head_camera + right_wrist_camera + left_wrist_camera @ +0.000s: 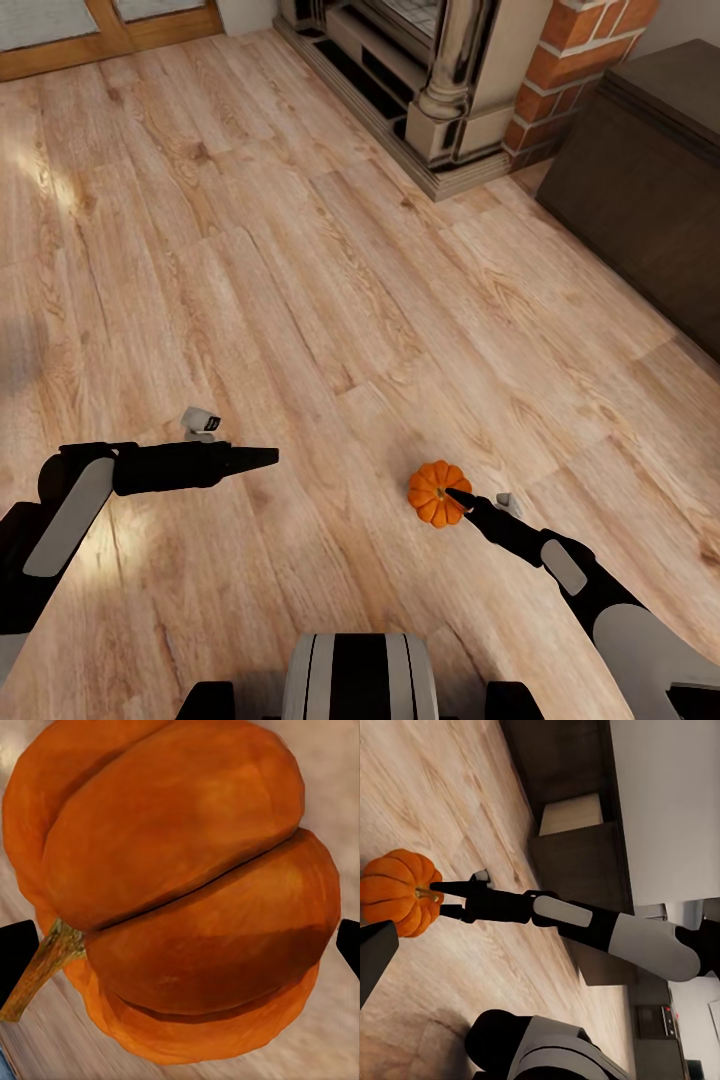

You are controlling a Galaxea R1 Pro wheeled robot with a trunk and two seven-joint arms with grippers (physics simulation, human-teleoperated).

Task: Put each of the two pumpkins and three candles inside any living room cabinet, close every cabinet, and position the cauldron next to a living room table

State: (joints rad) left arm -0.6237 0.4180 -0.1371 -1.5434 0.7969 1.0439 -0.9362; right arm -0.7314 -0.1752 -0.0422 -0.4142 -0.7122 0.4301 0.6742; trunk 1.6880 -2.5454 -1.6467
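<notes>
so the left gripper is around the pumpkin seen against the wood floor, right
Not quite: it is the right gripper at the pumpkin seen against the wood floor, as the head view shows. The left gripper hangs apart, holding nothing.

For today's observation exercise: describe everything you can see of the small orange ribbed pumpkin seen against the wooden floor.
The small orange ribbed pumpkin is round, with deep grooves between smooth lobes and a short brownish stem that points sideways, so it looks tipped. It is seen against the pale wood-plank floor. The right gripper is at it, one dark finger on each side; contact is unclear.
</notes>
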